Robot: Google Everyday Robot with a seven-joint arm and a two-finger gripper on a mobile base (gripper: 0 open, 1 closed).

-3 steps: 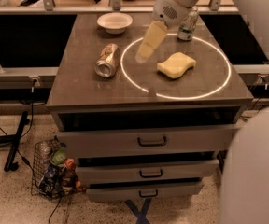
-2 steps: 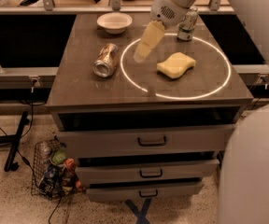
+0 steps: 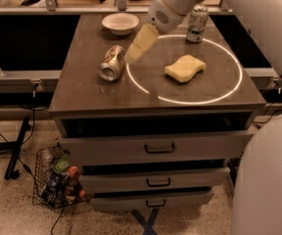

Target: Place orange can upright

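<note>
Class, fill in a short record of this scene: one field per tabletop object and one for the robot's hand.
orange can: on its side, left part of the table
hand: close beside the orange can, at the left edge of the white ring
green-and-white can: upright, back right
sponge: flat, inside the white ring
bowl: back, left of centre

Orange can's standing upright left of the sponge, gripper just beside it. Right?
No. The orange can lies on its side, not upright; the camera view shows it. It is left of the sponge, with the gripper just beside it.
</note>
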